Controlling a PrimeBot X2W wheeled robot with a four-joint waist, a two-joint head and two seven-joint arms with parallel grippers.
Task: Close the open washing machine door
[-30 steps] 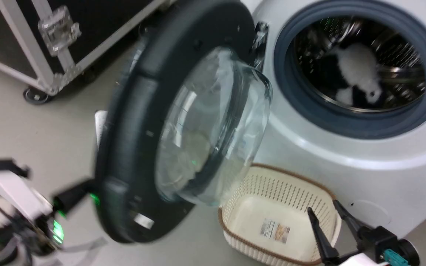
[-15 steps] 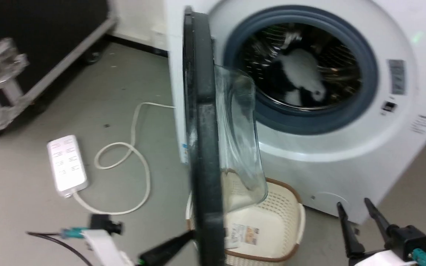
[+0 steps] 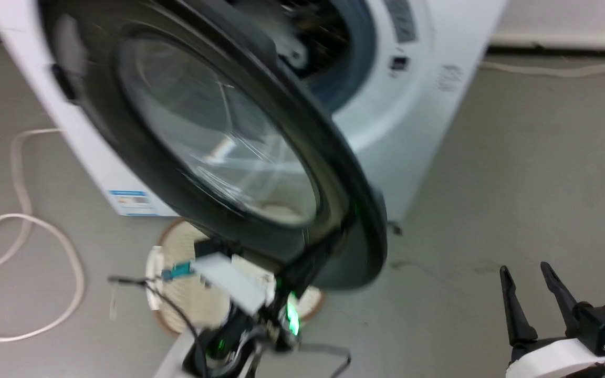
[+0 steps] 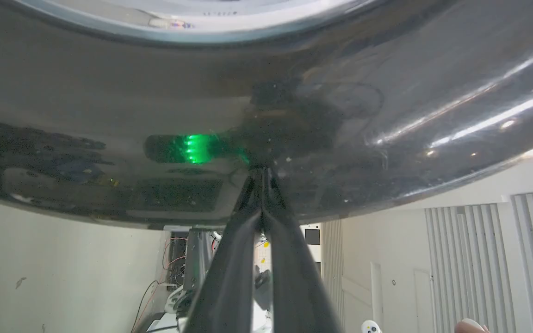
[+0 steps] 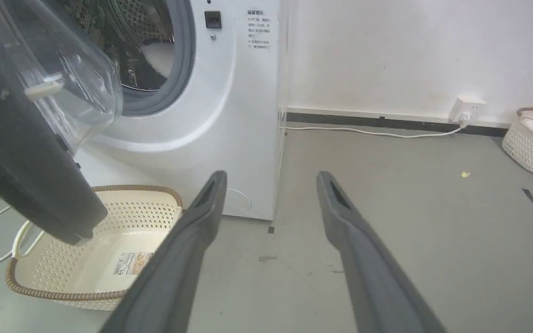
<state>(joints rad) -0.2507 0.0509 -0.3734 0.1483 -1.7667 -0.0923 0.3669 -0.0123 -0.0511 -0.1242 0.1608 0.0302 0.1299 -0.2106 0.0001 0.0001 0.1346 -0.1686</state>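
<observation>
- The washing machine door (image 3: 218,142) stands partway open, angled out from the front of the washing machine (image 3: 413,105), its outer face turned toward the robot and its lower edge over the floor.
- From the right wrist, the door's clear glass bowl (image 5: 77,78) bulges back toward the grey-ringed drum opening (image 5: 183,60), with a gap between them.
- The left gripper (image 3: 329,247) has its two fingers pressed together with nothing between them. Their tips touch the glossy black rim (image 4: 109,106) low on the door's outer face, where a green light is reflected.
- The right gripper (image 3: 525,268) hangs well to the right of the door above bare floor, fingers spread apart and empty.
- A cream perforated basket (image 5: 146,203) sits on the floor just in front of the machine, partly under the door.
- A white cable (image 3: 45,231) loops across the floor to the left.
</observation>
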